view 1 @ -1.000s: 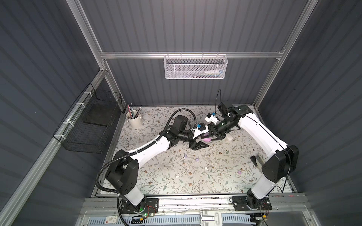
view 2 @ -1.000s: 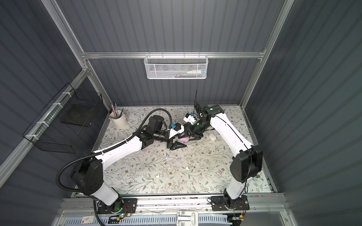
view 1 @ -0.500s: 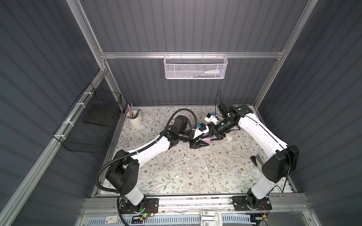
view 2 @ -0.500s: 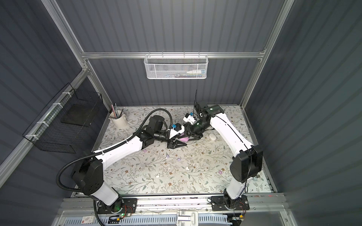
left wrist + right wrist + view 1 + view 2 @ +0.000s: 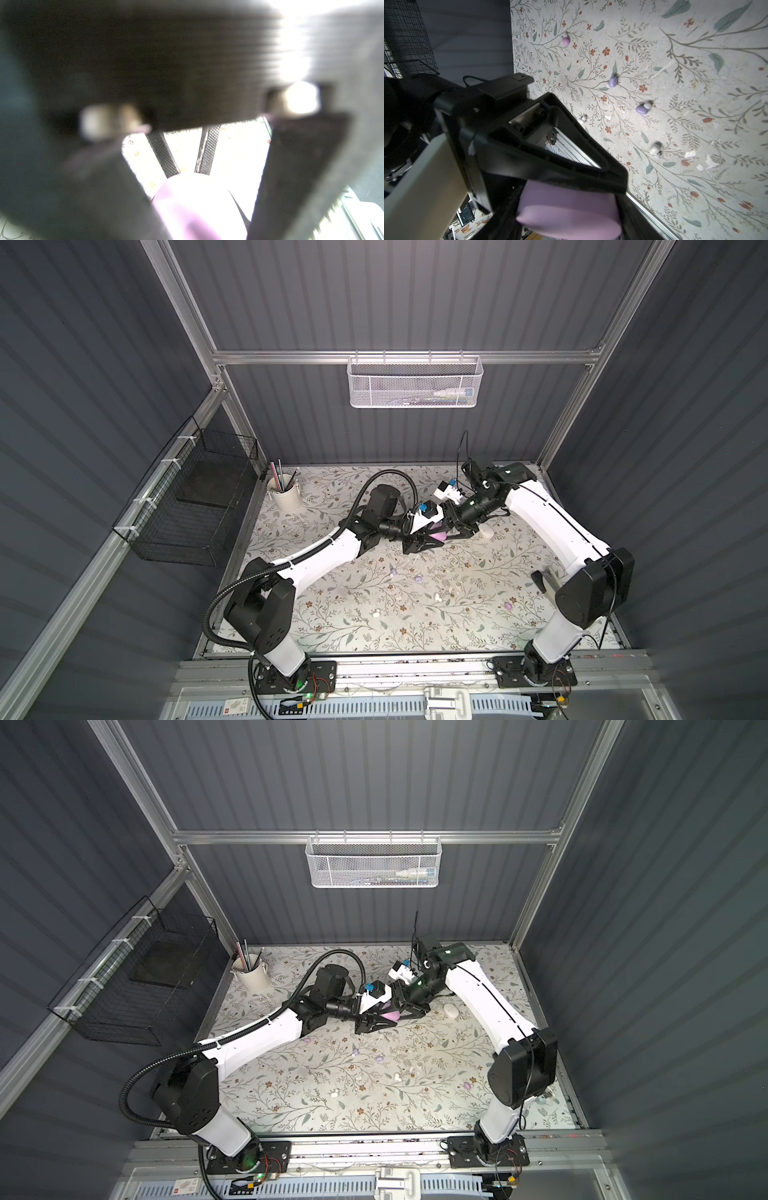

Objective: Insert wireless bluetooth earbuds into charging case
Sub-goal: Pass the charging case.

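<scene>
Since a second ago the left gripper (image 5: 430, 542) has drawn its fingers, then spread wide, together onto the lavender charging case (image 5: 439, 536), while both arms have kept their places. Floral table covering (image 5: 415, 635), worn and flecked with torn white scraps, spreads under everything. Left arm (image 5: 328, 549) and right arm (image 5: 552, 522) lean in from the near corners and meet over the far half of the table. A black wire basket (image 5: 187, 506) hangs on the left wall, a white mesh basket (image 5: 415, 383) on the back wall, and a pale cup of pens (image 5: 286, 497) stands in the far left corner. The case sits between the two tools: the left gripper is pressed together on it, one black triangular finger (image 5: 571, 170) lying across its top in the right wrist view, and the right gripper (image 5: 453, 530) clasps it from the opposite side, fingers partly spread. The left wrist view is blurred and shows little beyond the case's rounded end. A white case (image 5: 487, 532) lies on the covering just beside the right gripper. The earbuds (image 5: 379, 1058) lie loose on the covering, nearer the front than the grippers and apart from one another: a pink bud (image 5: 565, 40), a lavender bud (image 5: 612, 81), a second lavender bud (image 5: 642, 109), a small white bud (image 5: 582, 119), a larger white bud (image 5: 655, 149), and a purple bud (image 5: 508, 605) near the right arm's base.
</scene>
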